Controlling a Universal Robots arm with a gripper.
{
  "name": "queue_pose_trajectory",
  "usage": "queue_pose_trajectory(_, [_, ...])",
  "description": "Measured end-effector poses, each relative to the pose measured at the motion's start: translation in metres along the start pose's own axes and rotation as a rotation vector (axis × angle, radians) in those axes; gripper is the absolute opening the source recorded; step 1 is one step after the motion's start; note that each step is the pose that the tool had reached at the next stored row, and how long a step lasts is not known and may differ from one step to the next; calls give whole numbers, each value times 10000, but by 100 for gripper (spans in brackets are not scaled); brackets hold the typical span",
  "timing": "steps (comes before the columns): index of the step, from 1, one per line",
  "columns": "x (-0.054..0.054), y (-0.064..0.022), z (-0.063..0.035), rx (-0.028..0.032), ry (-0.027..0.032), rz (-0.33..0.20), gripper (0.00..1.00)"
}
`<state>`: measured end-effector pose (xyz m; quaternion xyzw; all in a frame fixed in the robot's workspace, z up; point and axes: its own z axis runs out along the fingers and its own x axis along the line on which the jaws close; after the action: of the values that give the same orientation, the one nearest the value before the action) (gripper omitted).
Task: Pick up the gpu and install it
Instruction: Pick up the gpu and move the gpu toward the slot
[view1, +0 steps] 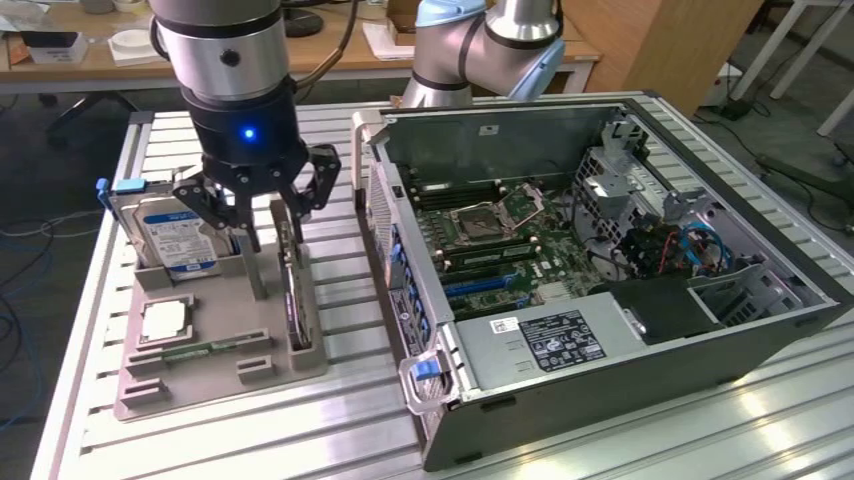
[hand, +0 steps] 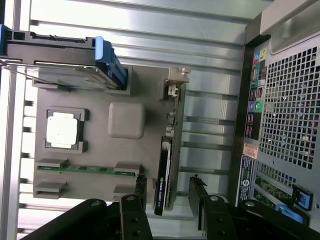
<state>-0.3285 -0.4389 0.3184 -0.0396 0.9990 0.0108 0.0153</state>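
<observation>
Exterior view, left half of frame: a grey tray (view1: 200, 378) sits on the slatted metal table (view1: 334, 435). The gpu (view1: 294, 290) stands on edge in a slot along the tray's side nearest the computer case (view1: 641, 370), which occupies the right half of the frame, lying open with the motherboard exposed.

The gripper (view1: 271, 225) hangs directly over the gpu in the upper left of the frame. Jaws are spread wide, one finger to each side of the card's upper edge. Nothing is gripped. In the wrist view the gripper (hand: 169, 182) straddles the gpu (hand: 165, 150), and a gap shows between the card and each finger. The card remains seated in the tray (hand: 95, 145).

Other tray contents:
- A hard drive (view1: 174, 235) with a blue label, upright at the rear.
- A processor chip (view1: 167, 320), lying flat.
- A green memory stick (view1: 200, 352), near the front.
</observation>
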Motion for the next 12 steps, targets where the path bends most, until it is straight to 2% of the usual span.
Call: queue_pose_trajectory(12, [-37,-6,44,0,1,-9,47])
